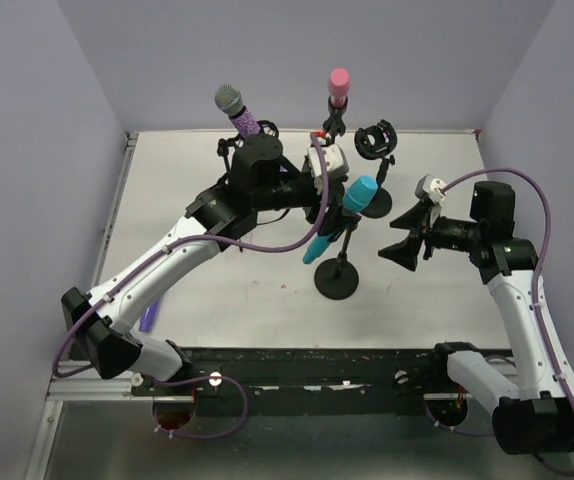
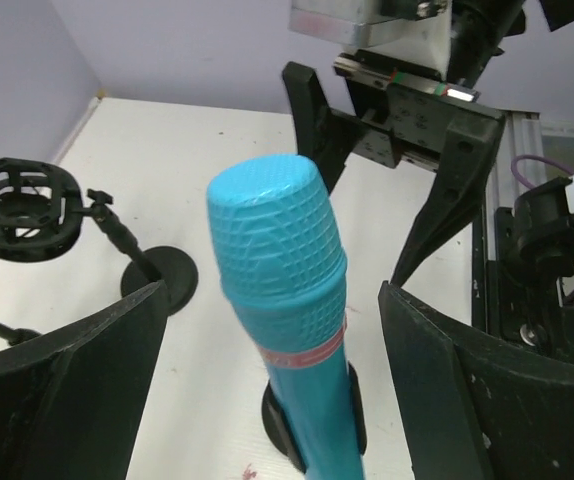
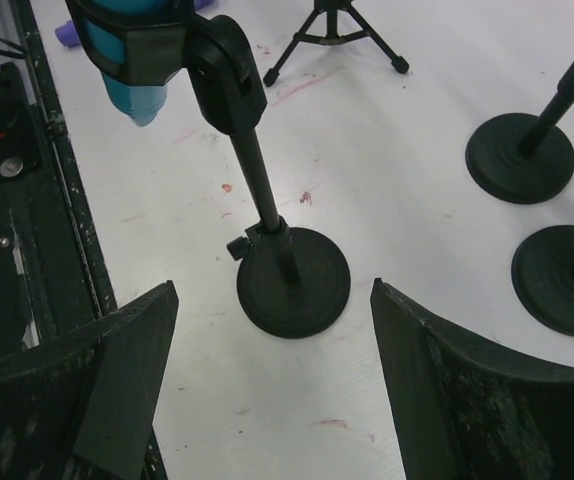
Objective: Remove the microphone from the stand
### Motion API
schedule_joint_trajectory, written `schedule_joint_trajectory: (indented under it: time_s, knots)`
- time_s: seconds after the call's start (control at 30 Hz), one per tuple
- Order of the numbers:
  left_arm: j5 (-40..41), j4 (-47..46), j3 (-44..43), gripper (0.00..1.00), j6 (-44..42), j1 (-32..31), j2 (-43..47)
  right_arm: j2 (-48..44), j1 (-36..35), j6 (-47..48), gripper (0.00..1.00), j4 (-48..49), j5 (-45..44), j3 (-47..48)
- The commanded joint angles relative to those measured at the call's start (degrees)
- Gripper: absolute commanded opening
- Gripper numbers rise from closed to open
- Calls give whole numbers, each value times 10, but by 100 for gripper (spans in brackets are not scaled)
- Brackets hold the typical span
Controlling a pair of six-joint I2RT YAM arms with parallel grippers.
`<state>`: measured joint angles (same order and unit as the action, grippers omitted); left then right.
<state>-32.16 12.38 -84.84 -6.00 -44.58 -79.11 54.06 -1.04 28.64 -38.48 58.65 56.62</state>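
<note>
The teal microphone (image 1: pixel 357 197) sits tilted in the clip (image 3: pixel 217 60) of its stand (image 3: pixel 292 280), out near the middle of the tabletop (image 1: pixel 237 290). The left gripper (image 2: pixel 272 330) has its jaws spread wide to either side of the microphone's mesh head (a clear gap shows on both sides, so nothing is gripped). The right gripper (image 3: pixel 272 300) hangs near the stand, its jaws open too and holding nothing, facing the round base and the pole.
</note>
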Motion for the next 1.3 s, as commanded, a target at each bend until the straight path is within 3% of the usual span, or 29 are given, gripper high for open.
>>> schedule_joint_trajectory:
  time_s: [0.0,0.1,0.27,0.43,0.57,0.7,0.9,1.17,1.27]
  knots:
    - [19,67,-55,91,-2,-27,-33,38,2,39,84,8,49,13]
    - [20,70,-66,78,12,-30,-43,53,1,54,83,5,59,17]
    - [-35,113,-81,38,-28,-26,-46,45,-5,38,82,54,85,-1]
    - [-183,158,-91,11,-66,7,-49,60,-27,5,82,89,102,8]
    - [-304,176,-111,2,-87,45,-64,96,-97,40,80,61,81,35]
    - [-330,215,-151,0,-127,51,-87,113,-143,-1,79,110,79,44]
    - [-345,192,-152,0,-110,53,-94,140,-160,-64,76,183,81,60]
    - [-341,168,-142,0,-99,53,-90,165,-180,-114,51,242,75,55]
    - [-341,159,-137,0,-92,53,-91,165,-188,-123,48,250,76,54]
